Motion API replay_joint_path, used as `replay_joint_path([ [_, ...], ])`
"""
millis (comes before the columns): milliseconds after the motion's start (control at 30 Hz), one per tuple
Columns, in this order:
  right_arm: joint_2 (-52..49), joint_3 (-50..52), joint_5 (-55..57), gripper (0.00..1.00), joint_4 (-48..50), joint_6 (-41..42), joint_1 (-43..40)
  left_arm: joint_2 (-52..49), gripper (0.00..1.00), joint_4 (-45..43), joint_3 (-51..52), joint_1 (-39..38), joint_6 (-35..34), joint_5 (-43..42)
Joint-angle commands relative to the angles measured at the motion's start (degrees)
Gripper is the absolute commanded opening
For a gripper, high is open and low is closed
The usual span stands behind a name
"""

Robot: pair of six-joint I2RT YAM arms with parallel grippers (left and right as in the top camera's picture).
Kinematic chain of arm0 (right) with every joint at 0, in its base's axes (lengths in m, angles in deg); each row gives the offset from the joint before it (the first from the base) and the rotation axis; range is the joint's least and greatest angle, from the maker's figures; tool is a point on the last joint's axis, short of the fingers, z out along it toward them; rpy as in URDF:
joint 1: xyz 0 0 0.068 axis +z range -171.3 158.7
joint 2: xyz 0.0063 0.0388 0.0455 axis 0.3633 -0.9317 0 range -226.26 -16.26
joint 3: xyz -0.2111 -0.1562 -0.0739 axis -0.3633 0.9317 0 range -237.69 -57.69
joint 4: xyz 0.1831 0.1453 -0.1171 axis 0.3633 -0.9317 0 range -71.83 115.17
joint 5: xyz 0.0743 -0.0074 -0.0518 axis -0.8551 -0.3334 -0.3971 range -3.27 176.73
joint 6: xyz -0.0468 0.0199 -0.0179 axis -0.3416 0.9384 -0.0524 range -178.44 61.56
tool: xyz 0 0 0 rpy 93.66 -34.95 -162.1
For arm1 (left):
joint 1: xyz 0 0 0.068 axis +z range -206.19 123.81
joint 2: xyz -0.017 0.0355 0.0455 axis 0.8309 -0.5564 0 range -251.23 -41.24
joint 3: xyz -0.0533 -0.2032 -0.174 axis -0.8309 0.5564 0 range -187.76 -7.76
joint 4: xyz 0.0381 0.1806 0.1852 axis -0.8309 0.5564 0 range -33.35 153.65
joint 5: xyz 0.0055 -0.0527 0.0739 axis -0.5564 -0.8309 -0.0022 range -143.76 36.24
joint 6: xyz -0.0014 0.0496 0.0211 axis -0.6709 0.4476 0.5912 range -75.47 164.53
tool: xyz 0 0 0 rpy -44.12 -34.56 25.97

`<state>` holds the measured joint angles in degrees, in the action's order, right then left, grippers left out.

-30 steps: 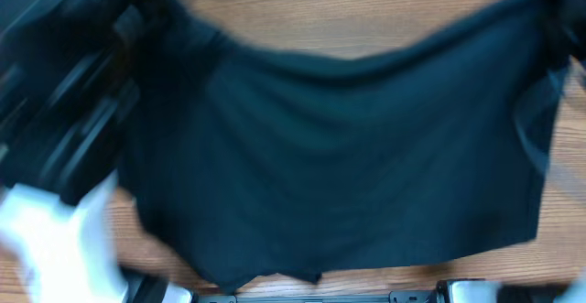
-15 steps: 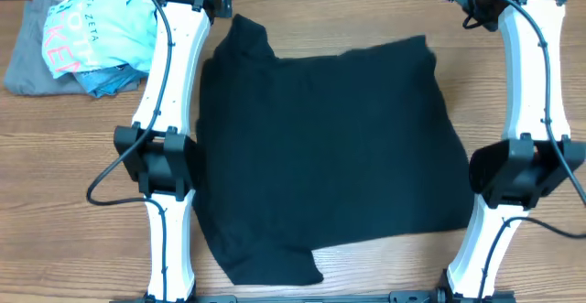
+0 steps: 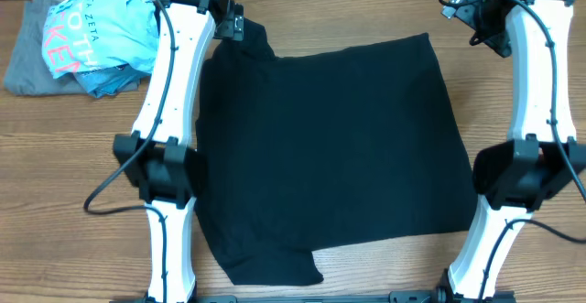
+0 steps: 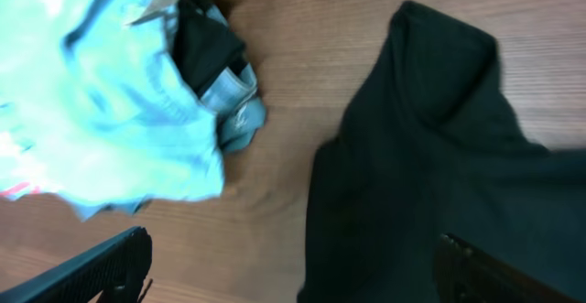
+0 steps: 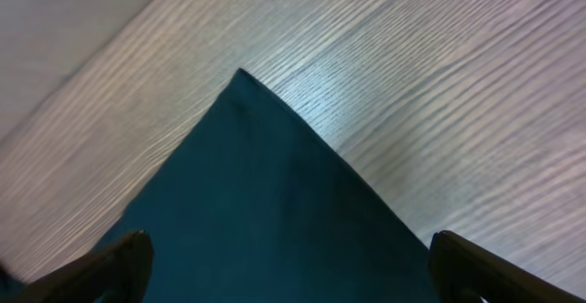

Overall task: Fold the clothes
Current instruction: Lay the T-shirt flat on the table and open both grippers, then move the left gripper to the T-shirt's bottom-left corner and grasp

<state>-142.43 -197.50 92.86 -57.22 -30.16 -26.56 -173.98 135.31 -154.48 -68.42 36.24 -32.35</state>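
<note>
– Fabric all over the place. How far along is the folding?

– Hardly begun, I'd say. The black T-shirt (image 3: 330, 147) lies spread out on the worktop (image 3: 73, 166), and I can see no fold in it yet. Laying it out looks done and the folding itself is all to come.

– And the pincers, are they gripping it?

– Neither one. The left pincer (image 4: 291, 248) hangs over the T-shirt's far sleeve (image 3: 249, 39), fingers spread wide with nothing between them. The right pincer (image 5: 288, 248) hovers over the T-shirt's far right corner (image 3: 423, 41), just as wide and just as empty. That corner lies flat on the wood.

– Is it lying tidy enough to fold?

– Mostly. The body is smooth and roughly square. Both sleeves are on its left side, and the near sleeve (image 3: 275, 268) pokes out past the T-shirt's near edge, a bit rumpled. The left arm (image 3: 169, 92) crosses the T-shirt's left edge, so I can't make out the collar.

– What about that heap?

– A light blue shirt (image 3: 105, 28) with pink lettering, bunched up on a grey garment (image 3: 27, 60). It's off to the left of the T-shirt's far sleeve and not touching it.

– So what's left?

– My guess is every fold: sleeves in, sides over, then the halving. Each pincer would need a fresh hold on an edge first.
</note>
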Motion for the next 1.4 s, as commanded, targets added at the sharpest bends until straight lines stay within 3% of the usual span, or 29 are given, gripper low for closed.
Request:
replay_joint_path([
  [0, 9.14, -0.85, -2.89, 1.0, -2.21, 0.04, -0.31, 10.4, 1.0, 2.56, -1.42, -1.86, -1.16, -1.81],
  [233, 15.56, -0.85, -9.27, 1.0, -9.25, -0.15, -0.31, 19.61, 1.0, 10.49, -1.42, -3.74, -1.14, -15.61],
  [400, 19.08, -0.85, -9.29, 1.0, -14.34, -0.11, -0.31, 22.36, 1.0, 18.16, -1.4, -4.63, -2.4, -15.39],
  [567, 23.02, -0.83, -14.1, 1.0, -14.67, -4.24, -0.28, 24.65, 1.0, 18.16, -1.4, -4.63, -7.04, -15.32],
  [833, 31.1, 0.46, -13.09, 1.0, -14.67, -5.84, -0.28, 33.59, 1.0, 18.16, 1.18, -4.66, -7.63, -17.03],
  [967, 35.3, 5.35, -12.37, 1.0, -14.67, -5.77, -0.28, 39.93, 1.0, 18.16, 8.41, -4.66, -8.52, -19.04],
  [1200, 37.66, 18.45, -12.2, 1.0, -14.6, -2.95, -0.28, 49.44, 1.0, 18.14, 30.05, -4.7, -11.5, -21.77],
  [1367, 37.33, 27.36, -12.2, 1.0, -12.81, -2.93, -0.28, 51.3, 1.0, 18.16, 45.11, -5.22, -11.61, -29.46],
])
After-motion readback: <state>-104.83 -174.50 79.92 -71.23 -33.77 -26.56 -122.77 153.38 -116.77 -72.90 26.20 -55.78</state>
